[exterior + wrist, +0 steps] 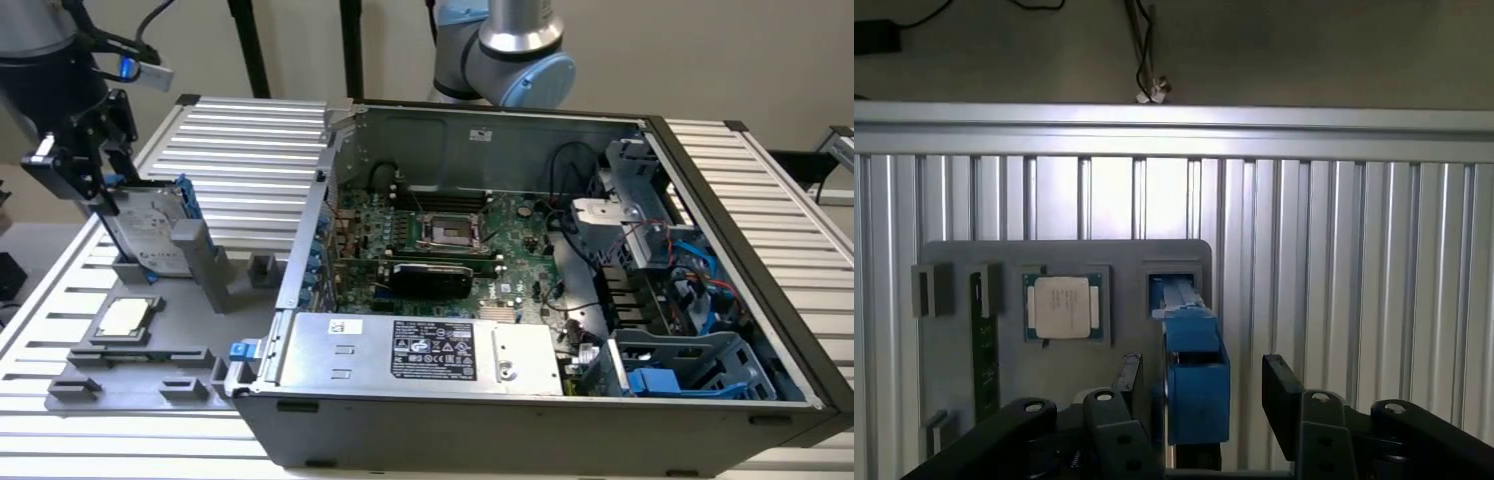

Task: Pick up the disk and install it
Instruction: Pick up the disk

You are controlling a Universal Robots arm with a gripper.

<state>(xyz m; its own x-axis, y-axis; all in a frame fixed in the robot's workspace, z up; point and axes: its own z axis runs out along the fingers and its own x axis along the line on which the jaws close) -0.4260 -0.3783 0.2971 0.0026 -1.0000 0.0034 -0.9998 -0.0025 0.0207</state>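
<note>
The disk stands on edge in a slot of the grey fixture plate on the exterior view's left, outside the computer case. It is silver-grey with a white label and sits in a blue carrier. My gripper hangs at its top edge. In the wrist view the carrier's blue edge lies between the two black fingers, with a gap on each side. My gripper is open and straddles the disk without touching it.
A small square silver chip lies in a recess of the fixture plate. The open computer case holds the motherboard, a silver power supply and blue-grey drive bays at the exterior view's right. Another robot arm's base stands behind.
</note>
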